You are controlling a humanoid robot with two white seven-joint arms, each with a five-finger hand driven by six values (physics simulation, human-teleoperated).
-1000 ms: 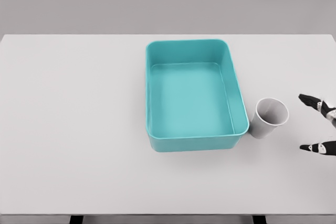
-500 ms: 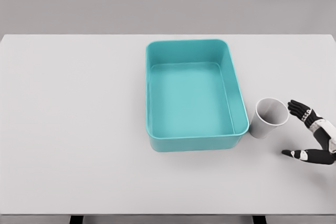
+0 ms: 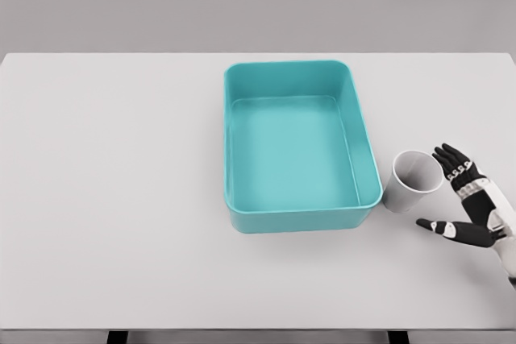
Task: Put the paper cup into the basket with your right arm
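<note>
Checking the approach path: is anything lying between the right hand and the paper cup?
No. In the head view only bare table separates the open right hand from the paper cup; its fingers are close but not touching.

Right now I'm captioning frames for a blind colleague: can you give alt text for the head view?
The right hand, fingers spread, sits beside an upright paper cup standing just right of an empty teal basket on a white table.

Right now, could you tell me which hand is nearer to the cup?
Right. The right hand is open just right of the cup, not yet gripping it. The left hand is out of view.
</note>
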